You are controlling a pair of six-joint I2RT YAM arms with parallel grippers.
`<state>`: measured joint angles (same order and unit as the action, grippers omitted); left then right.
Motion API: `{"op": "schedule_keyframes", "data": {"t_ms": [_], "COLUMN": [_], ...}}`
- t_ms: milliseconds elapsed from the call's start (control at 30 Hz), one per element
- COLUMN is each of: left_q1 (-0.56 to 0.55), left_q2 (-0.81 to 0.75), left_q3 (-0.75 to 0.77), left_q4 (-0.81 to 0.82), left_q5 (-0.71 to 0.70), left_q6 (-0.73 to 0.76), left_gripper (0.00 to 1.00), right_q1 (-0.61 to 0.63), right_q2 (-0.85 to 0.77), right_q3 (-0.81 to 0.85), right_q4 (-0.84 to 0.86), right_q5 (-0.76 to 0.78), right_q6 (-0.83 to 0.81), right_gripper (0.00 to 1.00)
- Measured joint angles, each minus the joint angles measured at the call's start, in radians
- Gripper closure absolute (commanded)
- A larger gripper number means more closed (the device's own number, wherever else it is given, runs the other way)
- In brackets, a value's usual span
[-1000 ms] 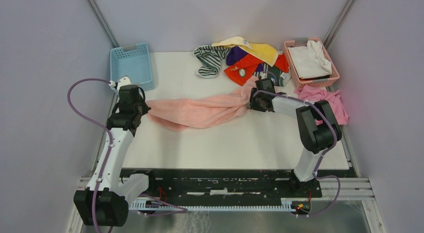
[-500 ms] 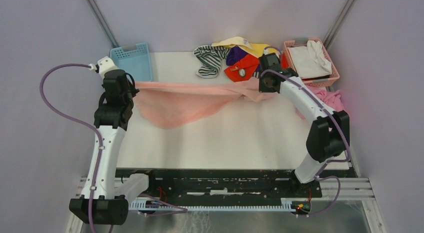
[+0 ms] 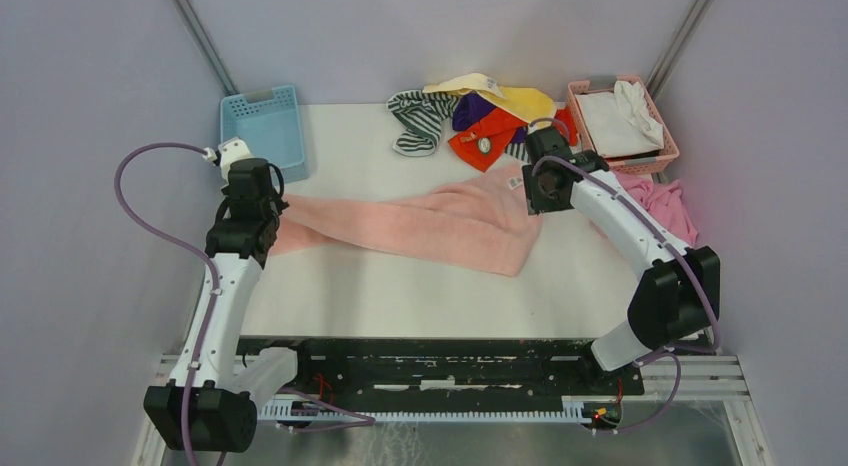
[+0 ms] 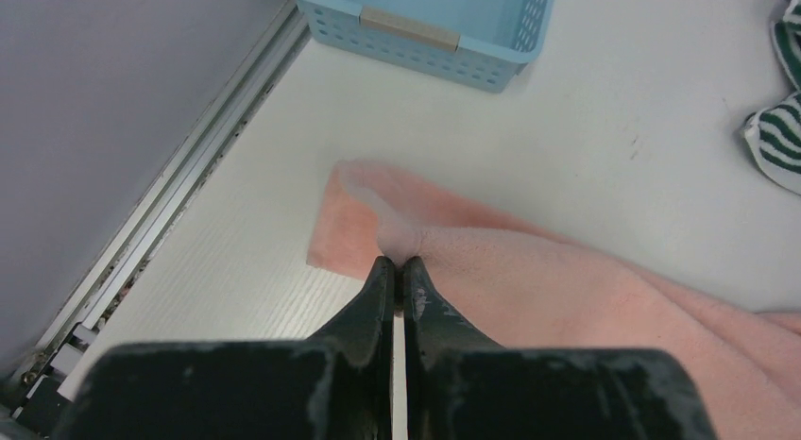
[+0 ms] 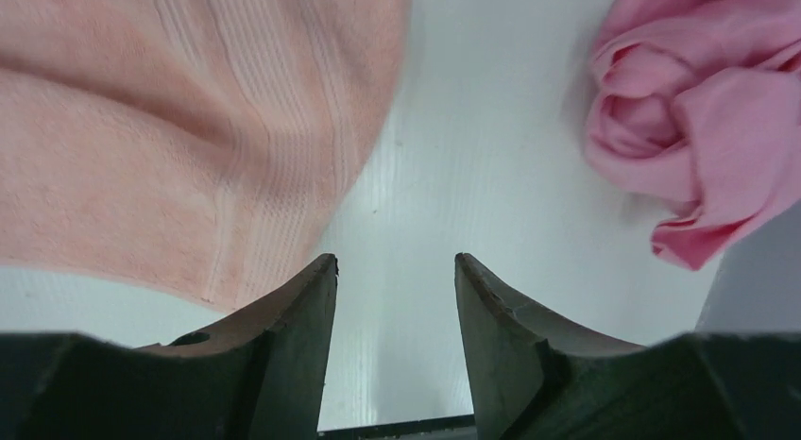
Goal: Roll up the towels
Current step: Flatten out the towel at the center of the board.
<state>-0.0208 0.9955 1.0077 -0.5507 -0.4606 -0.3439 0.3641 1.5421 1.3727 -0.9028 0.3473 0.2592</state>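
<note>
Left gripper (image 4: 398,267) pressed together, pinching fold near left end of light pink towel (image 3: 440,221). Right gripper (image 5: 395,262) spread, nothing between, well above table (image 3: 400,286) beside towel's right edge. We see towel lying on table, long axis left to right, right end wider. From top, its left end is hidden under left arm.

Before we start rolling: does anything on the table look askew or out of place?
The light pink towel lies slanted and wrinkled, its left corner pinched in the left tool. A brighter pink cloth seems to overhang the table edge beside the pink basket.
</note>
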Motion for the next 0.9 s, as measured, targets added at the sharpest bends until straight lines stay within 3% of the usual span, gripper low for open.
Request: {"op": "schedule_keyframes", "data": {"t_ms": [200, 333, 467, 533, 633, 700, 733, 900], "left_q1": [0.0, 0.0, 0.0, 0.0, 0.0, 0.0, 0.0, 0.0], "left_q2": [0.002, 0.004, 0.004, 0.004, 0.005, 0.006, 0.006, 0.007], "left_q3": [-0.018, -0.023, -0.037, -0.043, -0.044, -0.044, -0.044, -0.044], "left_q4": [0.006, 0.008, 0.009, 0.008, 0.009, 0.009, 0.009, 0.008], "left_q5": [0.0, 0.002, 0.002, 0.003, 0.01, 0.011, 0.01, -0.025], "left_q6": [0.019, 0.024, 0.024, 0.024, 0.025, 0.025, 0.025, 0.029], "left_gripper": [0.97, 0.97, 0.97, 0.97, 0.97, 0.97, 0.97, 0.97], "right_q1": [0.031, 0.065, 0.066, 0.066, 0.064, 0.064, 0.064, 0.068], "right_q2": [0.003, 0.059, 0.124, 0.148, 0.192, 0.203, 0.208, 0.212], "right_q3": [-0.206, -0.261, -0.307, -0.325, -0.329, -0.322, -0.312, -0.187], "right_q4": [0.037, 0.108, 0.22, 0.259, 0.319, 0.349, 0.35, 0.192], "right_q5": [-0.091, -0.142, -0.131, -0.126, -0.162, -0.183, -0.182, -0.013], "right_q6": [0.043, 0.092, 0.152, 0.172, 0.19, 0.184, 0.179, 0.127], "right_gripper": [0.41, 0.3, 0.3, 0.41, 0.77, 0.94, 0.99, 0.99]}}
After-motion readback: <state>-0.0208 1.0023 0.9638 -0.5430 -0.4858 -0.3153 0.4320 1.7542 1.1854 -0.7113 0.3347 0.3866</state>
